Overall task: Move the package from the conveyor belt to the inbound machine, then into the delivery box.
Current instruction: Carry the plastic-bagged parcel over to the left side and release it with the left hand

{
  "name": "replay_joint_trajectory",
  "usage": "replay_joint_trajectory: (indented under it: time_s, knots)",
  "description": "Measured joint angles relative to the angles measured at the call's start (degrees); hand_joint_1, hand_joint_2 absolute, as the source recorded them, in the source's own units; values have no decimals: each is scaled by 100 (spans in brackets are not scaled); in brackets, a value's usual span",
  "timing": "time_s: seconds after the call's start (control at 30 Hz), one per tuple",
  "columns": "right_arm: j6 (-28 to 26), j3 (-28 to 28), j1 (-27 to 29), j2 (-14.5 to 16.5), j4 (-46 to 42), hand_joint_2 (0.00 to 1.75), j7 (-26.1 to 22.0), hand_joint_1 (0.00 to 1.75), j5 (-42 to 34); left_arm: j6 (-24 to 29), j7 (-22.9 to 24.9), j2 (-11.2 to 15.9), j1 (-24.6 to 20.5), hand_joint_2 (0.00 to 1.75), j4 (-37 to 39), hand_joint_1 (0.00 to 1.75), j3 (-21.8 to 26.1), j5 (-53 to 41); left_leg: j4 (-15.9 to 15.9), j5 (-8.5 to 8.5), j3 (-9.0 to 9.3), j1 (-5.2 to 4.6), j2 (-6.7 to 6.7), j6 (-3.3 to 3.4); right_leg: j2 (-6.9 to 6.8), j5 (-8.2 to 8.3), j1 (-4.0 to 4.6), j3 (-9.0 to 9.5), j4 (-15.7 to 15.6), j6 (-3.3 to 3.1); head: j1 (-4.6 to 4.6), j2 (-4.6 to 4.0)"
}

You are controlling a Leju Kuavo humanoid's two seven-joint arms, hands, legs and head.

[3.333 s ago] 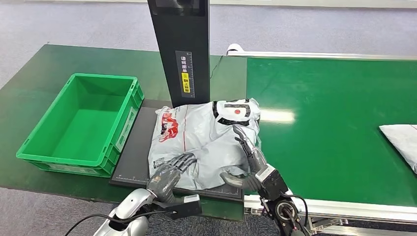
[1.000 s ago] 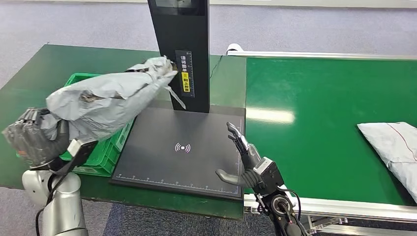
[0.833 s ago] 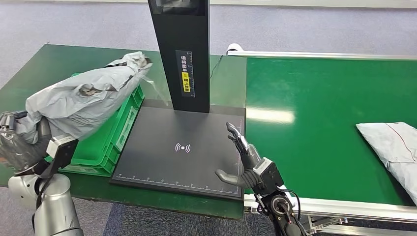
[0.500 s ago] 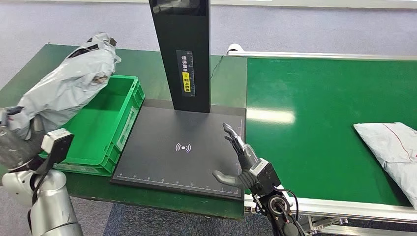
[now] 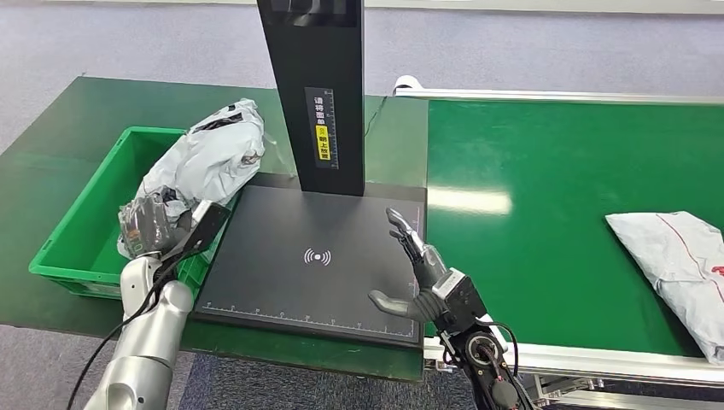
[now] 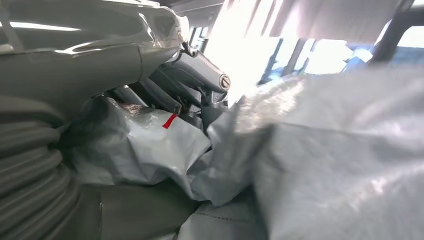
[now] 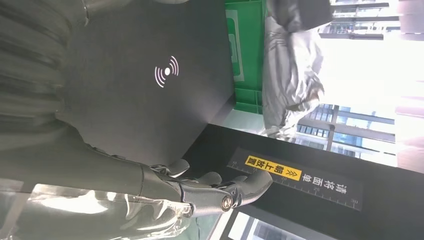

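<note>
My left hand (image 5: pixel 154 224) grips the lower end of a crumpled grey plastic package (image 5: pixel 209 158), which hangs tilted over the right side of the green delivery box (image 5: pixel 81 224). Up close in the left wrist view, the package (image 6: pixel 320 165) shows a red mark and lies pressed against the hand (image 6: pixel 65 165). The black inbound machine's pad (image 5: pixel 316 256) is bare, with its upright column (image 5: pixel 314 90) behind. My right hand (image 5: pixel 423 278) hovers open over the pad's right edge, fingers spread. Its wrist view shows the hand (image 7: pixel 200 192), the pad (image 7: pixel 165 72) and the package (image 7: pixel 290 75).
A second grey package (image 5: pixel 674 265) lies on the green conveyor belt (image 5: pixel 563 196) at the far right. The delivery box stands on a dark green table (image 5: pixel 51 137) left of the machine.
My left hand lifted the package off the machine's pad, swung it up and left, and has now brought it down over the box. The second package drifted left on the belt.
</note>
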Motion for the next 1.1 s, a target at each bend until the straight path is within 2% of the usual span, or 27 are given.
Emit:
replay_joint_trajectory:
  time_s: [0.03, 0.1, 0.17, 0.23, 0.33, 0.4, 0.47, 0.67, 0.83, 0.97, 1.03, 1.1]
  knots:
    - [0, 0, 0, -1, 1, 175, 9, 0, 4, 61, 130, 35, -2, 175, 81, 0, -55, -45, 0, 0, 0, 0, 0, 0, 0, 0, 0, 1, 0, 0, 1, 0]
    - [-3, 0, 9, -2, 2, 175, 29, 0, 8, 170, 165, 76, 49, 175, 82, 0, -96, -48, 0, 0, 1, 0, 1, 0, 1, 0, 0, 1, 0, 0, -1, 0]
    - [-7, 0, 37, -7, -2, 175, 47, 0, 1, 230, -122, 68, 186, 175, -120, 0, -37, 58, 0, 0, 1, 0, 2, 0, 2, 0, 0, 0, 0, 0, -1, 0]
    - [27, -1, 80, -13, -5, 175, 52, 0, -53, 244, -875, -16, 338, 175, -442, 0, 146, 388, 0, 0, 0, 0, 1, 0, 2, 0, 0, -2, 0, 0, 0, 0]
    - [86, 1, 116, -15, -5, 175, 35, 0, -146, 247, -2494, -262, 533, 175, -1068, 0, 567, 1318, 0, -1, -3, 0, 4, 0, 3, 0, 0, -3, 0, 0, 0, 0]
    - [80, 6, 117, -14, -5, 175, 25, 0, -160, 252, -3095, -425, 685, 175, -1560, 0, 734, 1895, 0, -2, -4, 0, 6, 1, 4, -1, 0, -4, 0, 1, 1, 0]
    - [63, 17, 112, -11, -5, 175, 19, 0, -161, 254, -3243, -543, 830, 175, -2020, 0, 780, 2282, 0, -2, -5, 0, 3, 2, 3, -1, 0, -4, -1, 1, 1, 0]
    - [14, 48, 78, 0, 6, 175, 16, 0, -166, 254, -3279, -715, 1128, 175, -3003, 0, 773, 2922, 0, -2, -5, 1, 3, 1, 3, -1, 1, -3, -1, 1, -1, 0]
    - [-44, 90, 24, 2, 44, 175, -9, 0, -197, 252, -3285, -711, 1476, 175, -3751, 0, 208, 4053, 0, -2, -6, 1, -3, 1, -2, -2, 1, -3, -1, 1, -1, 0]
    - [-49, 117, 6, 2, 52, 175, -20, 0, -197, 248, -3287, -659, 1634, 175, -4022, 0, -234, 4285, 0, -2, -8, 0, -2, 2, -2, -2, 0, -3, -1, 1, 1, 0]
    - [-50, 128, 4, 2, 55, 175, -30, 0, -198, 231, -3287, -589, 1689, 87, -4072, 0, -426, 4570, 0, -2, -6, 0, -2, 2, -2, -1, -1, -4, -1, 1, 1, 0]
    - [-50, 132, -5, 2, 57, 175, -43, 0, -202, 150, -3286, -443, 1762, 87, -4076, 0, -757, 5056, 0, -2, -6, 0, -4, 2, -3, -2, -1, -4, -2, 1, -1, 0]
